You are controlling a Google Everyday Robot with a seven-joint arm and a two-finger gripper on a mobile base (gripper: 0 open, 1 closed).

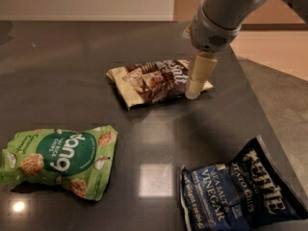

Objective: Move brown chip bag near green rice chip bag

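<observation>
Hanging over the right end of the brown chip bag [151, 82] right now is the gripper [193, 94], a pale cream column pointing almost straight down from the grey wrist housing [211, 30] of the arm [231, 1]; its tip is sitting at the bag's right edge, just beside the white "Salt" lettering, and whether it is touching the foil or hovering just above it I cannot tell; whether the gripper is open or closed I cannot tell either, since it is showing as one single shape from this side.

The brown chip bag is lying flat on the dark counter [72, 71], in the far middle of the surface, its dark brown panel facing up and its long side running left to right at a slight tilt; nearly all of the bag is stretching away to the left of the gripper, with only a small tan corner poking out on the gripper's right.

The green rice chip bag [60, 159] is lying at the near left, well apart from the brown one, bare counter between them; its "dang" circle is reading sideways from here. The dark blue Kettle bag [240, 196] is resting at the near right corner, partly cut off by the frame and apart from both others; a square light reflection [155, 179] is glowing on the counter between the green and blue bags.
</observation>
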